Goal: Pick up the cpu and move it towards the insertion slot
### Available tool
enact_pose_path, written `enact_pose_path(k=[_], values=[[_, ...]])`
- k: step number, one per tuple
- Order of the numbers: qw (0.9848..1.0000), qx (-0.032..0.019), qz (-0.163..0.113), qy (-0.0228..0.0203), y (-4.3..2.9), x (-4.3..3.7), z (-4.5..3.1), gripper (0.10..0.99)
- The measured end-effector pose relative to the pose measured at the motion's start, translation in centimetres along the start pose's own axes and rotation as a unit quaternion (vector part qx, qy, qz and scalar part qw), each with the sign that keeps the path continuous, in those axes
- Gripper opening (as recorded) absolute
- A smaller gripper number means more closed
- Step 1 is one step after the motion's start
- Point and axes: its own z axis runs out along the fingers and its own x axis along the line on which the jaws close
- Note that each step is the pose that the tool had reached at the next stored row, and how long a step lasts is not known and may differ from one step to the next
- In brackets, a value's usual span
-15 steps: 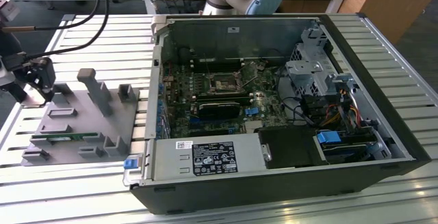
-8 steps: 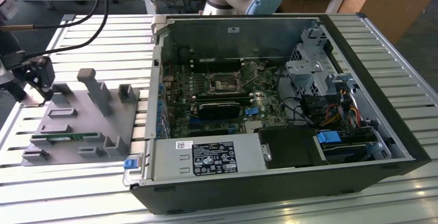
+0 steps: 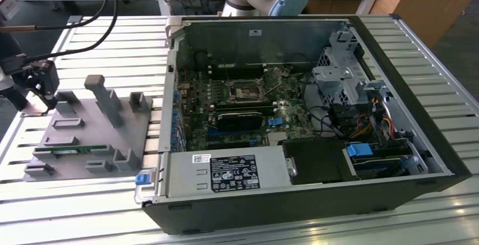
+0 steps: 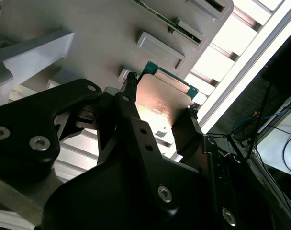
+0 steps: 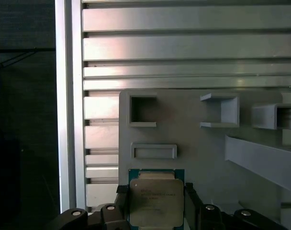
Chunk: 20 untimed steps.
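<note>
- My gripper point(image 4: 160, 103) clamps the cpu point(image 5: 156, 203) by two opposite edges.
- The cpu is at the grey fixture plate point(image 5: 193, 139), near its edge and well apart from the insertion slot point(image 3: 245, 92).

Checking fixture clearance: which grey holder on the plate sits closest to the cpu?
The low flat rectangular frame, just beside the cpu. The deeper square pocket and the open-sided bracket lie farther from it.
</note>
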Motion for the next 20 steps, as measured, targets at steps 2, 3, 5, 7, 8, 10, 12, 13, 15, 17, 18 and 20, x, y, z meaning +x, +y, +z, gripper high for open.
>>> enact_pose_path(k=[2, 3, 5, 7, 8, 10, 12, 13, 15, 17, 18, 20], values=[[1.0, 0.0, 0.0, 0.0, 0.0, 0.0, -0.06, 0.541], [1.0, 0.0, 0.0, 0.0, 0.0, 0.0, -0.11, 0.541], [1.0, 0.0, 0.0, 0.0, 0.0, 0.0, -0.17, 0.541], [1.0, 0.0, 0.0, 0.0, 0.0, 0.0, -0.25, 0.541], [1.0, 0.0001, 0.0, 0.0001, 0.0, 0.0, -0.3, 0.541], [1.0, 0.0, 0.0, 0.0001, 0.0, 0.0, -0.41, 0.541], [1.0, 0.0, 0.0, 0.0, 0.0, 0.0, -0.53, 0.541], [1.0, 0.0, 0.0, 0.0, 0.0, 0.0, -0.59, 0.541], [1.0, 0.0, 0.0, 0.0, 0.0, 0.0, -0.72, 0.541], [1.0, 0.0, 0.0, 0.0, 0.0, 0.0, -0.82, 0.541], [1.0, 0.0, 0.0, 0.0, 0.0, 0.0, -0.87, 0.541], [1.0, 0.0, 0.0, 0.0, 0.0, 0.0, -0.94, 0.541]])
